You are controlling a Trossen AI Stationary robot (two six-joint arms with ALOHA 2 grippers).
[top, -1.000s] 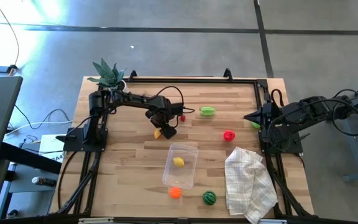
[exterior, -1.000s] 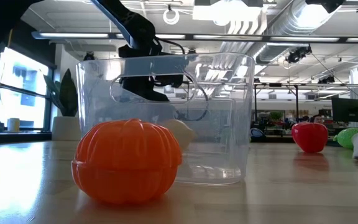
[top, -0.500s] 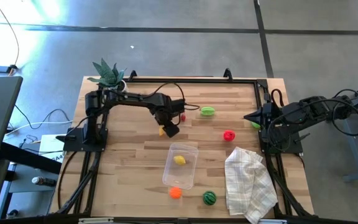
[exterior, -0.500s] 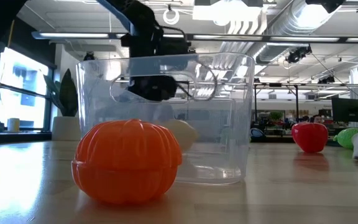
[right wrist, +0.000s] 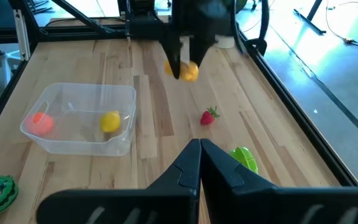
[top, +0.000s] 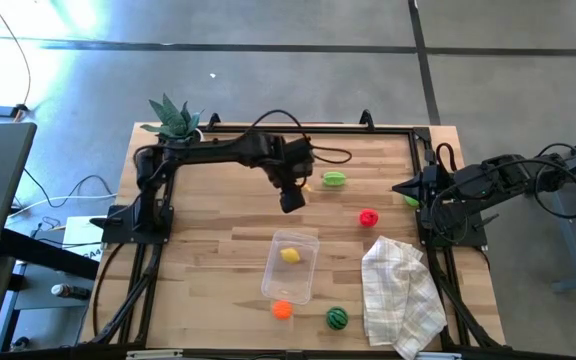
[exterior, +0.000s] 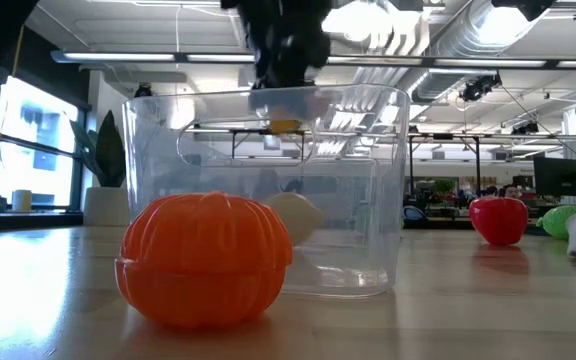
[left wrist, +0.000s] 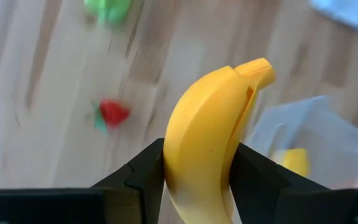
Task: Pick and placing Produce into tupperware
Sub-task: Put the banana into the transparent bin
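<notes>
From above, my left tool point(top: 292, 199) hangs over the middle of the table point(top: 198, 270), just above the clear tupperware point(top: 291, 265) in the picture; a yellow lemon point(top: 289, 256) lies inside the tub. An orange point(top: 282, 310) and a striped watermelon point(top: 337, 318) sit at the lower edge, beside the white cloth point(top: 400, 295). My right tool point(top: 405, 188) waits at the right rail, closed up tight.

The level view puts the orange point(exterior: 206, 260) large in front of the tupperware point(exterior: 268, 190), with a yellow bit of banana point(exterior: 284, 126) seen through the tub's upper wall, under my dark tool.

Only my left wrist view shows the grasp plainly: the banana point(left wrist: 210, 140) fills the centre, clenched between both dark fingers point(left wrist: 135, 177), with the tupperware point(left wrist: 316, 134) at the right.

My right wrist view shows the banana point(right wrist: 188, 71) at upper centre, and a strawberry point(right wrist: 209, 116) on the wood between.
</notes>
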